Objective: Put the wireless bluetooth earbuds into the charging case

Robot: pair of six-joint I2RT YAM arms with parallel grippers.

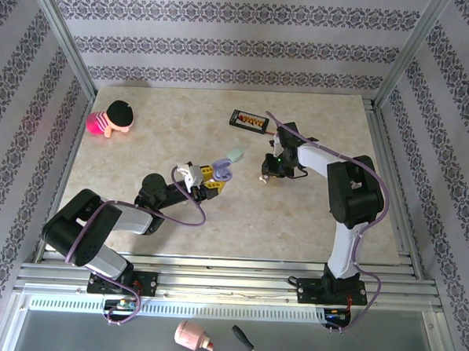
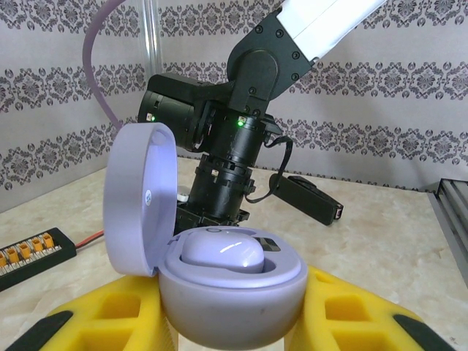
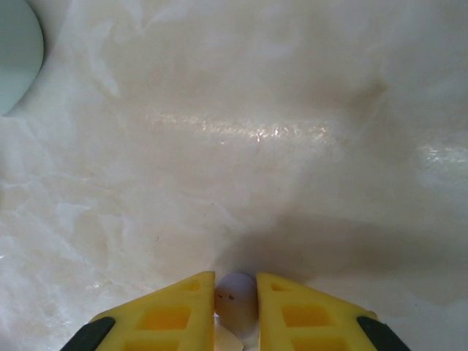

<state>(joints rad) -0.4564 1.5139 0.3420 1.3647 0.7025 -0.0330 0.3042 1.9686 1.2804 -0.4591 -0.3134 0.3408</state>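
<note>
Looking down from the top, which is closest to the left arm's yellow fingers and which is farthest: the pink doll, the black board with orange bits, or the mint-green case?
1. Mint-green case: mid-table, just beyond the left fingers holding the lavender case.
2. Black board: farther back, a little to the right.
3. Pink doll: back-left corner.

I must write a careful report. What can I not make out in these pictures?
- Left wrist: second socket of the lavender case, mostly behind the seated earbud.
- Right wrist: lower part of the earbud between the fingers, past the bottom edge.
- Right wrist: mint case, mostly past the left edge.
</note>
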